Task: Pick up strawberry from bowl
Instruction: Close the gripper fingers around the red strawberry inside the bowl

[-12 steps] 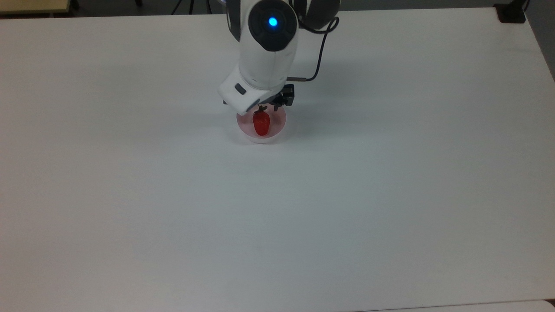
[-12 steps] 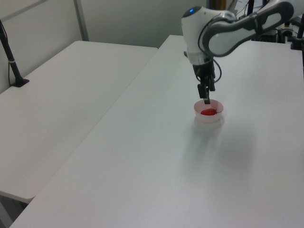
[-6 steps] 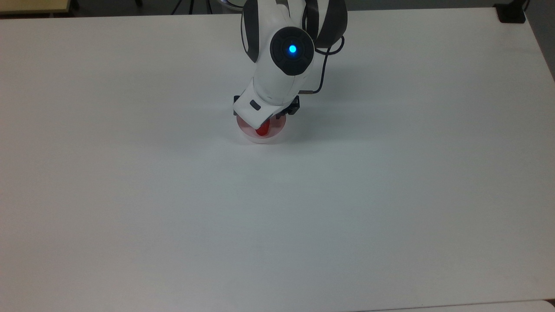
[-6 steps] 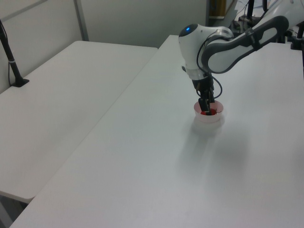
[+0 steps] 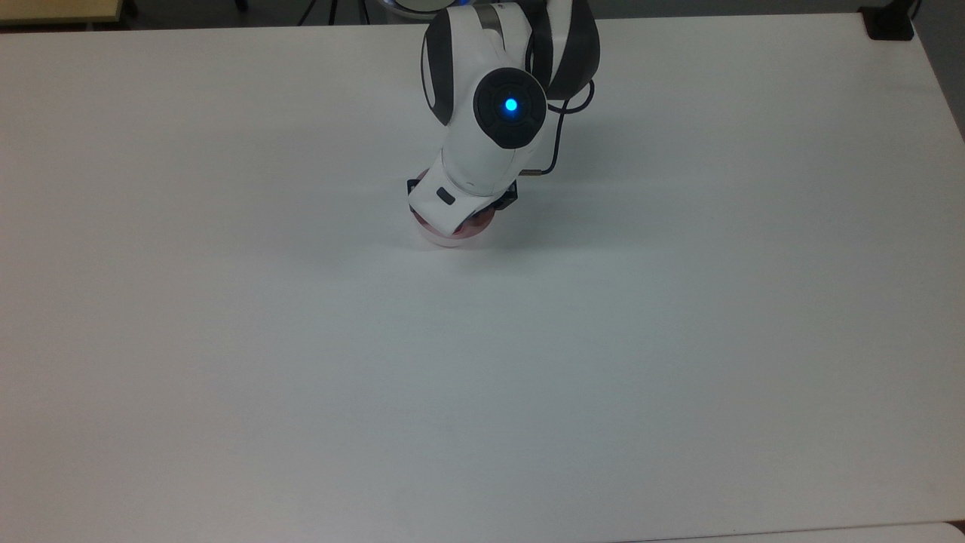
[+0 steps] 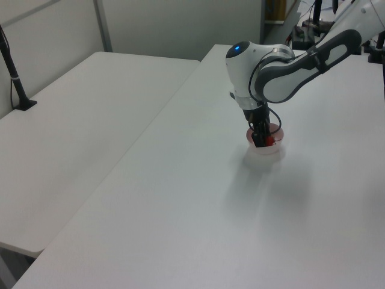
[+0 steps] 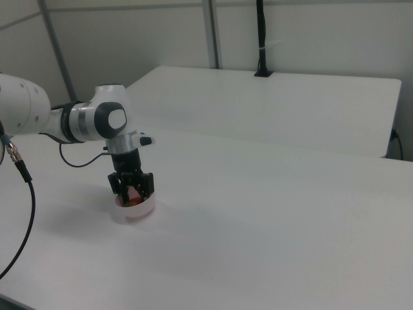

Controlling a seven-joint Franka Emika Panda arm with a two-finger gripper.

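Here the strawberry (image 7: 132,201) sits between the open gripper (image 7: 131,196) fingers — inside the pink bowl (image 7: 135,210) on the table (image 7: 271,226).

The small round translucent plastic bowl (image 7: 134,210) is pale pink with a whitish rim. The little strawberry (image 7: 132,201) is bright red. The black end effector (image 7: 131,194) hangs from a white-and-grey arm (image 5: 490,143) with a glowing blue light, over a plain white worktop (image 5: 482,362).
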